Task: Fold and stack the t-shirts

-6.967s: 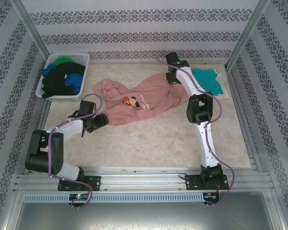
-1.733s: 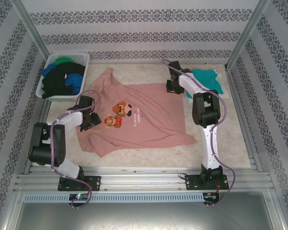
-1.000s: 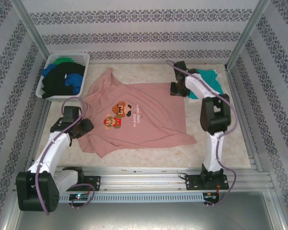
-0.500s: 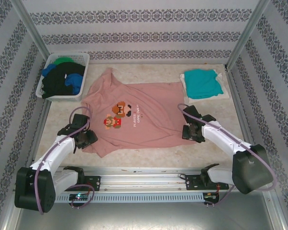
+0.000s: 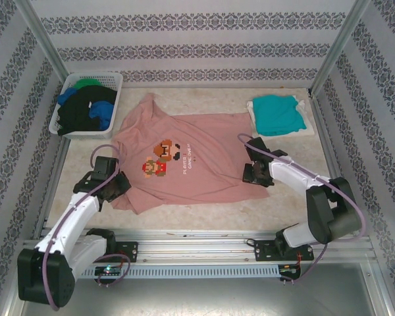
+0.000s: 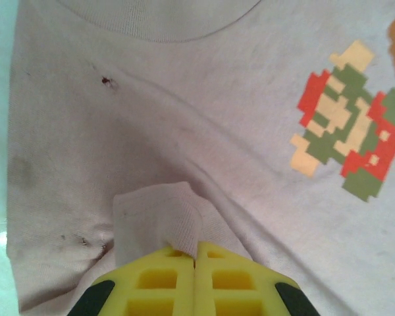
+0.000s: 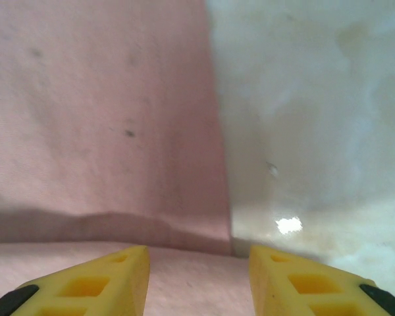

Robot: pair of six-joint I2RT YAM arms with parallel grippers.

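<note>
Since the preceding frame both grippers have edged slightly up-table. Left gripper: clenched on a raised fold of the salmon-pink t-shirt, which lies spread flat ahead of it. Right gripper: fingers apart, holding nothing, shirt edge directly beneath, bare table alongside. Teal t-shirt: folded, well beyond it.

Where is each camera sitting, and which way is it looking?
Top external: above and behind the arms, looking down at the table; left gripper and right gripper show.
Left wrist: on the left arm, looking down on the pink t-shirt; its fingers pinch a fold.
Right wrist: on the right arm, facing the shirt's edge and table; fingers open.
Shared: top and left wrist both show the pixel print.
</note>
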